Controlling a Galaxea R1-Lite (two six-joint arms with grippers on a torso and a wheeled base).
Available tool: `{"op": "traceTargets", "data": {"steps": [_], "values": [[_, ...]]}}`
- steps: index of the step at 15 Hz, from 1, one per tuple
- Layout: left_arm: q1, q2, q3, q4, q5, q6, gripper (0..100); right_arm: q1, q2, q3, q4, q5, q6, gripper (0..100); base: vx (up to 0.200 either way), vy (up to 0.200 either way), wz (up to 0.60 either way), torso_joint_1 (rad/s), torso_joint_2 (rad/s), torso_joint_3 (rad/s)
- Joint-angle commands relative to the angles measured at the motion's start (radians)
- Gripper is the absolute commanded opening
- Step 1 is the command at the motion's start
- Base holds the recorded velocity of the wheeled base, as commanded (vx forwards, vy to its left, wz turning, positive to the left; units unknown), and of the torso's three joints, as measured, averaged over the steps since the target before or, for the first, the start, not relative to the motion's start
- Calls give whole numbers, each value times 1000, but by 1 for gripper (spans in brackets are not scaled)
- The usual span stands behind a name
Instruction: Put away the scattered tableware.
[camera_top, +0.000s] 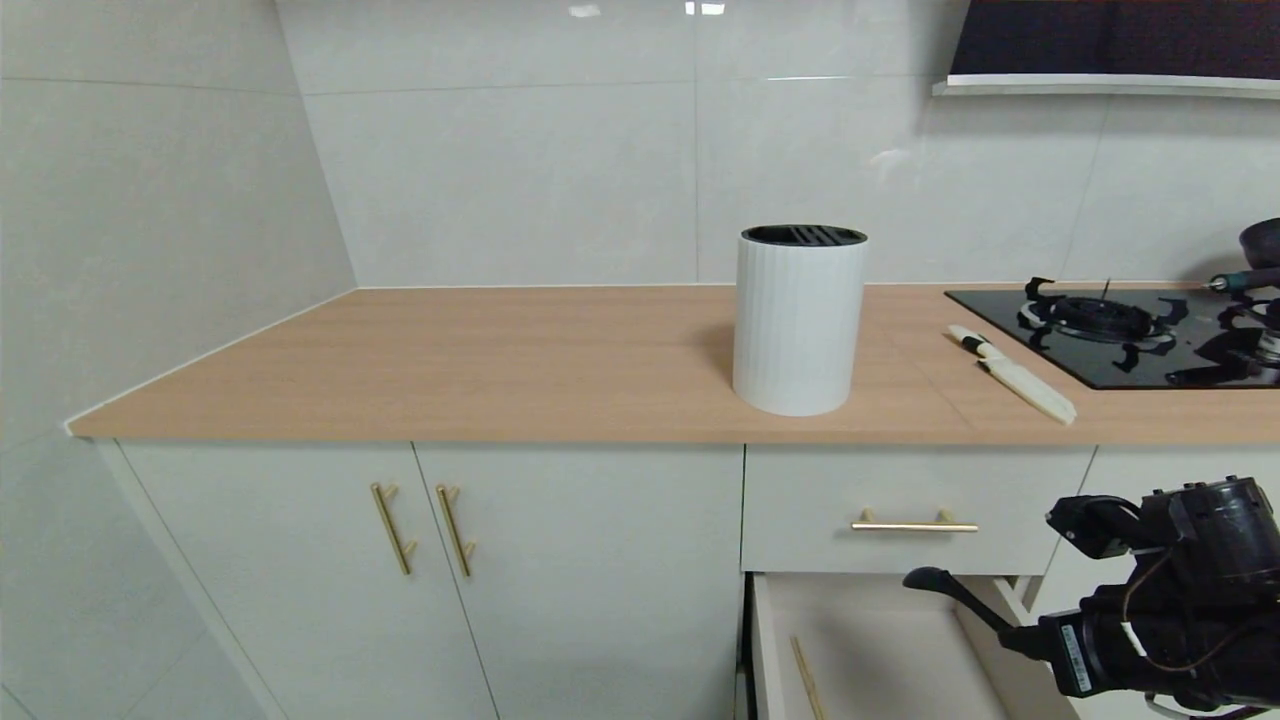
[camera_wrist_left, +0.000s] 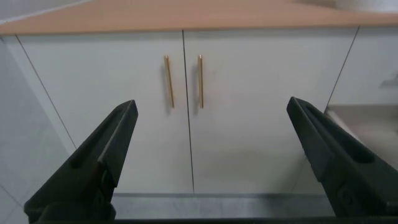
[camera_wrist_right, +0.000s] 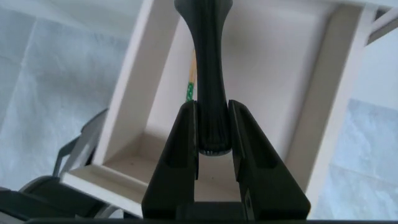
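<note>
My right gripper (camera_top: 1030, 640) is shut on a black long-handled utensil (camera_top: 950, 595) and holds it over the open drawer (camera_top: 900, 600) below the counter. In the right wrist view the fingers (camera_wrist_right: 186, 137) clamp the utensil's shaft (camera_wrist_right: 208, 62) above the drawer's pale inside (camera_wrist_right: 273, 93). A chopstick (camera_top: 806, 680) lies in the drawer, also seen from the wrist as a thin chopstick (camera_wrist_right: 191, 78). A cream knife (camera_top: 1012, 375) lies on the counter right of the white slotted holder (camera_top: 798, 320). My left gripper (camera_wrist_left: 211, 109) is open and faces the cabinet doors.
The wooden counter (camera_top: 500, 360) meets tiled walls at the back and left. A black gas hob (camera_top: 1120, 335) sits at the right. A shut drawer with a gold handle (camera_top: 913, 524) is above the open one. Two cabinet doors with gold handles (camera_wrist_left: 184, 81) stand left.
</note>
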Motion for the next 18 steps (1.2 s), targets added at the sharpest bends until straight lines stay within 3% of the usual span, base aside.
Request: {"op": "traceTargets", "data": {"steps": [1, 7, 12, 18], "values": [[0, 0, 0, 0, 0, 0, 100, 1, 16, -1, 0, 0, 0, 0, 0, 0, 0, -188, 471, 281], [0, 0, 0, 0, 0, 0, 100, 1, 85, 36, -109, -1, -2, 0, 0, 0, 0, -172, 465, 289], [0, 0, 0, 0, 0, 0, 100, 1, 115, 36, -117, -3, -2, 0, 0, 0, 0, -128, 434, 303], [0, 0, 0, 0, 0, 0, 100, 1, 160, 35, -149, -4, -2, 0, 0, 0, 0, -16, 67, 47]]}}
